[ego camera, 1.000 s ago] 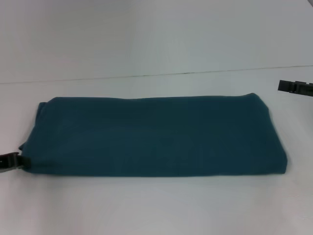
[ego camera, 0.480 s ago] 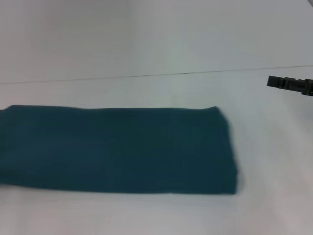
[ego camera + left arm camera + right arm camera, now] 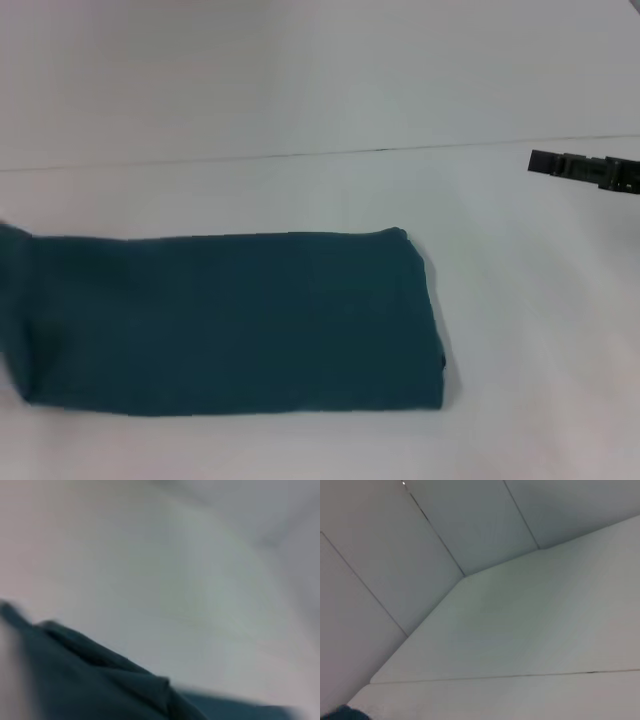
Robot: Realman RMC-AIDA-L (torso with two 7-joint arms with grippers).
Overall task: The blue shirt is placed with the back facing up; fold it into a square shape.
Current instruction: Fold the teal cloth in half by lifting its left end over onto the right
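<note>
Your blue shirt [image 3: 225, 320] lies folded into a long band on the white bench [image 3: 520, 330], its left end lifted at the frame edge. Your right gripper [image 3: 580, 168] hovers well apart, touching nothing; its opening can't be judged, and the left gripper is out of sight.

blue shirt [image 3: 230, 320], folded long band, left end lifted

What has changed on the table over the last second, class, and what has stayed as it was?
The blue shirt, folded into a long band, has slid toward the robot's left and nearer the camera; its left end now lifts at the picture's edge. The left hand, at that end a second ago, is out of the head view. The right hand has edged inward above the table, clear of the shirt. The shirt's fold looks unchanged.
</note>
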